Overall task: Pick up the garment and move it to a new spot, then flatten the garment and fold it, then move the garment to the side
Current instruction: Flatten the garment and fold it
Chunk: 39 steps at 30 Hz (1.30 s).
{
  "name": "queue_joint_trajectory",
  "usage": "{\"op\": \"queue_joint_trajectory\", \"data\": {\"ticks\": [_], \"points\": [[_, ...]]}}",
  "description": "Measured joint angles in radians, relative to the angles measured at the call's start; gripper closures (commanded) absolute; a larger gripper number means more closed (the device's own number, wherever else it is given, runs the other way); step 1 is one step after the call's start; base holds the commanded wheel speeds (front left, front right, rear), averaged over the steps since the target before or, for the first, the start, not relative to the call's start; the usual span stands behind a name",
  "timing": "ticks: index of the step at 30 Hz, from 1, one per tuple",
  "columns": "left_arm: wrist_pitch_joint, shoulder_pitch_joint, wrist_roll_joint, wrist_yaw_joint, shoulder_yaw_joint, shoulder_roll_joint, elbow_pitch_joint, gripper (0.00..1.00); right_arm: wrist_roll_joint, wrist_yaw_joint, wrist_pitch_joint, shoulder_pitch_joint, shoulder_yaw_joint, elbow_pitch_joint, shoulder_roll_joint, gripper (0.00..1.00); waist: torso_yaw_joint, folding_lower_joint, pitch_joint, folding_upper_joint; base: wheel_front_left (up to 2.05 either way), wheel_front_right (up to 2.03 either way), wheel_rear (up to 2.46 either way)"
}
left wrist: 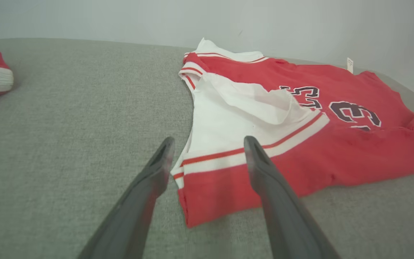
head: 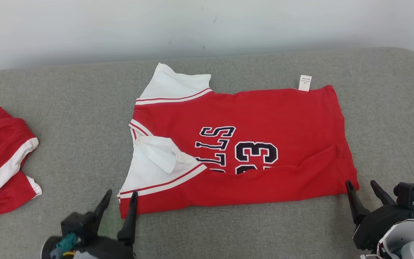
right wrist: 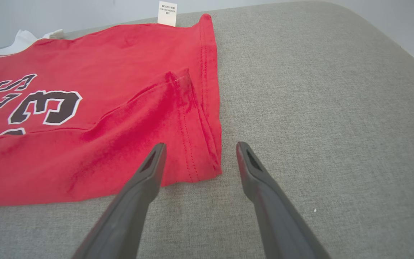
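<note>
Across the middle of the grey cushion (head: 67, 108) the red garment (head: 264, 118) is spread lengthwise. Its near long edge lies doubled over, so that the lower part of the lettering is covered. At the cushion's near side the left claw (head: 121, 193) is held spread and empty astride the garment's sleeve-end corner. The right claw (head: 360, 183) is likewise released astride the hem-end corner. The fold is judged part done. For a clean next fold both corners should be taken evenly, the cloth kept taut, and the rumpled white sleeve (head: 156, 158) smoothed in first. Bare cushion is offered toward the wall (head: 192, 28) and at the right end. The left end is taken by another red garment (head: 2, 144), so less room is judged available there.
</note>
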Motion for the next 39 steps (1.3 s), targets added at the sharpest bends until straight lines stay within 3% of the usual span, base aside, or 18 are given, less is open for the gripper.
{"op": "queue_joint_trajectory", "data": {"ticks": [8, 15, 16, 17, 18, 19, 26, 39], "points": [[0.013, 0.04, 0.0, 0.0, -0.019, -0.004, 0.032, 0.0, -0.027, 0.0, 0.0, -0.022, 0.007, 0.03, 0.011, 0.0, 0.004, 0.0, 0.025, 0.0, 0.0, 0.0, 0.0], [0.035, -0.019, -0.005, -0.007, -0.024, -0.02, 0.12, 0.0, -0.066, 0.0, -0.007, -0.082, 0.033, 0.113, 0.006, 0.0, 0.006, 0.0001, 0.06, 0.0, 0.0, 0.0, 0.0], [0.035, -0.029, -0.007, -0.013, -0.028, -0.024, 0.132, 0.0, -0.066, 0.0, -0.013, -0.088, 0.036, 0.124, 0.01, 0.34, 0.007, 0.0001, 0.064, 0.0, 0.0, 0.0, 0.0], [0.035, -0.038, -0.007, -0.017, -0.03, -0.03, 0.143, 0.47, -0.066, 0.0, -0.018, -0.091, 0.039, 0.132, 0.014, 1.0, 0.008, 0.0002, 0.067, 0.0, 0.0, 0.0, 0.0], [0.037, -0.046, -0.008, -0.023, -0.035, -0.034, 0.156, 0.77, -0.065, 0.0, -0.025, -0.095, 0.044, 0.141, 0.017, 1.0, 0.009, 0.0002, 0.069, 0.0, 0.0, 0.0, 0.0], [0.043, -0.053, -0.008, -0.028, -0.039, -0.037, 0.167, 1.0, -0.064, 0.0, -0.032, -0.099, 0.049, 0.148, 0.019, 1.0, 0.011, 0.0002, 0.068, 0.0, 0.0, 0.0, 0.0], [0.02, -0.037, -0.021, -0.04, -0.03, -0.054, 0.219, 1.0, -0.04, 0.0, -0.1, -0.073, 0.074, 0.184, 0.025, 1.0, 0.02, 0.0002, 0.018, 0.0, 0.0, 0.0, 0.0], [0.003, 0.184, -0.031, 0.009, 0.019, -0.054, 0.106, 1.0, 0.016, 0.0, -0.12, 0.102, 0.082, 0.112, 0.021, 1.0, 0.039, 0.0001, -0.11, -0.0002, 0.0, 0.0, 0.0]]}}
